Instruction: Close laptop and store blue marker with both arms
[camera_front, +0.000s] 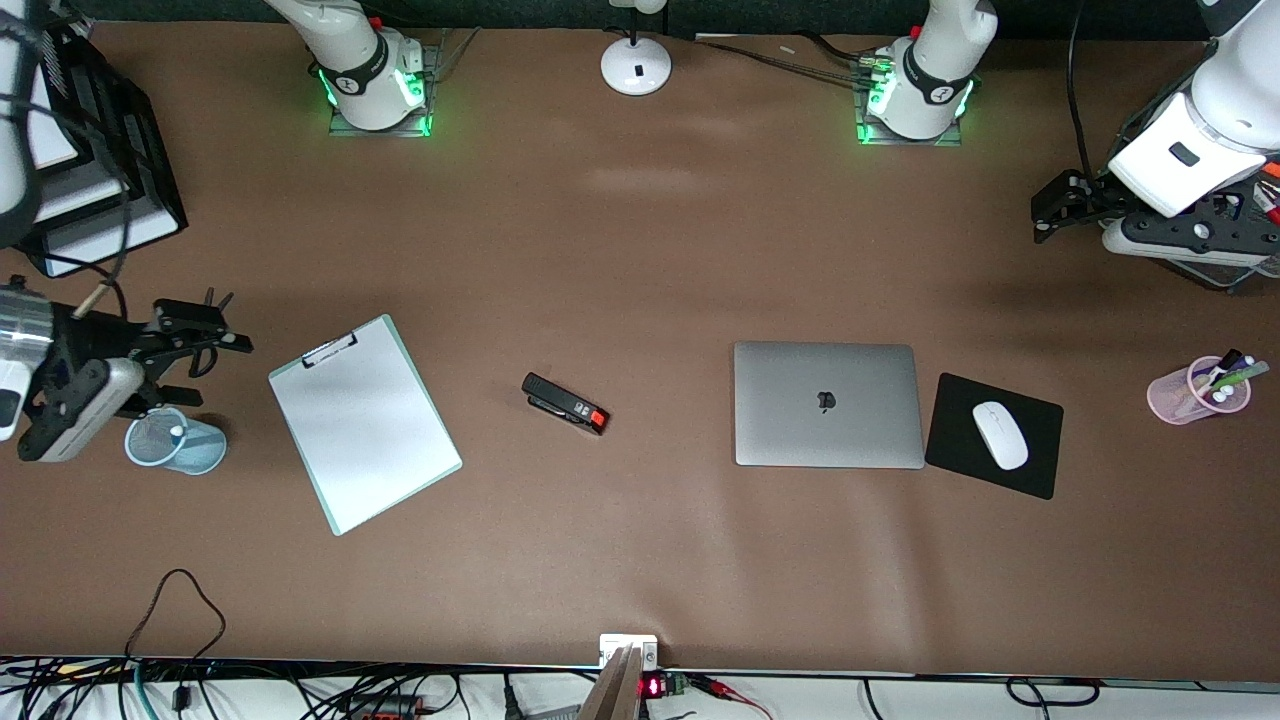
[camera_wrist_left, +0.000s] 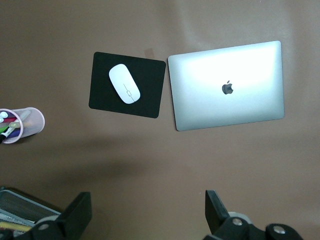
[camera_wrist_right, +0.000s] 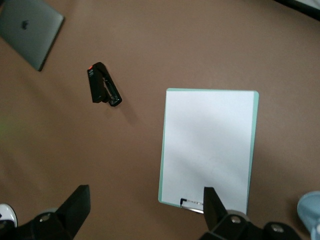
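The silver laptop (camera_front: 828, 404) lies shut and flat, its lid with the dark logo facing up (camera_wrist_left: 227, 85) (camera_wrist_right: 30, 30). The blue marker does not show as such; only a white tip shows inside the pale blue mesh cup (camera_front: 176, 441) at the right arm's end. My right gripper (camera_front: 222, 372) hangs open and holds nothing, high above the table, off to the side of that cup, and its fingers (camera_wrist_right: 75, 207) frame bare table beside the clipboard. My left gripper (camera_front: 1040, 215) is open and holds nothing, raised at the left arm's end; its fingers (camera_wrist_left: 77, 215) frame brown table.
A white clipboard (camera_front: 364, 422) and a black stapler (camera_front: 565, 403) lie between the cup and the laptop. A white mouse (camera_front: 1000, 434) sits on a black pad (camera_front: 1040, 470) beside the laptop. A pink pen cup (camera_front: 1198, 390) stands at the left arm's end. A black rack (camera_front: 110, 150) holds papers.
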